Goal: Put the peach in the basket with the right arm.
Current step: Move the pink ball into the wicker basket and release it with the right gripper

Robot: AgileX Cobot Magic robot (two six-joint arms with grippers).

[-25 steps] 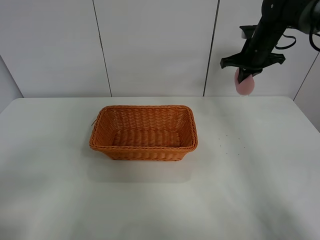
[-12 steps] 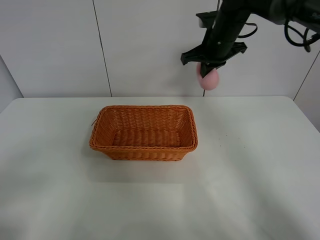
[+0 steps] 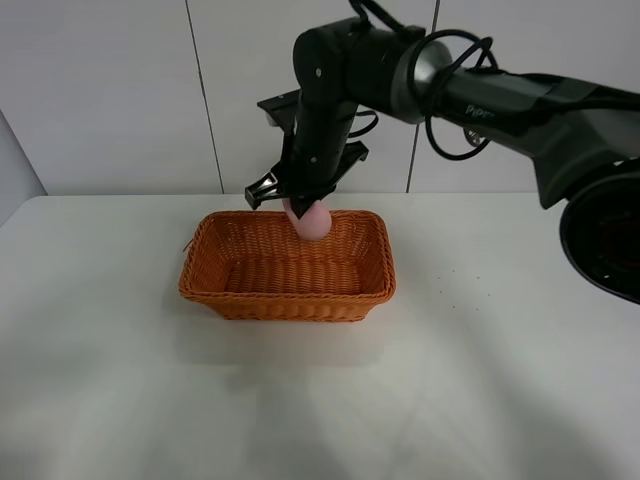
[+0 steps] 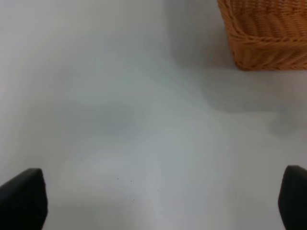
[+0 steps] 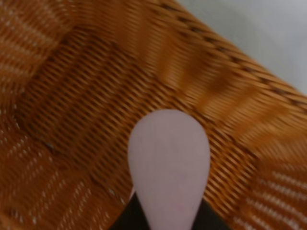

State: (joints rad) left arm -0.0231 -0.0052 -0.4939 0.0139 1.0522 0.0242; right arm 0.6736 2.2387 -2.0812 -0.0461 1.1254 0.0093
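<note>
Clamped in the right hand (image 3: pixel 303 206), closed firmly on the narrower upper end of the peach (image 3: pixel 312 222), broad rounded end hanging down. Held over the wicker basket (image 3: pixel 288 298), close to its far rim at roughly 12 to 1 o'clock in the high view, and apparently clear of the woven floor, though hard to tell for certain. Carried there by the glossy black right arm (image 3: pixel 420 75), reaching in from the 3 o'clock side and bending steeply down above the basket. From the right wrist: pale pink peach (image 5: pixel 169 163) pinched between dark fingers (image 5: pixel 127 221), with the wicker basket floor and sloping walls (image 5: pixel 81 96) below it. Set near the middle of the white bench (image 3: pixel 500 380), long side toward the high camera. From the left wrist: left hand (image 4: pixel 158 203) spread wide with nothing between its black fingertips (image 4: pixel 21 199), over bare bench (image 4: pixel 120 120), a corner of the wicker basket (image 4: pixel 268 38) nearby but apart from the hand.
</note>
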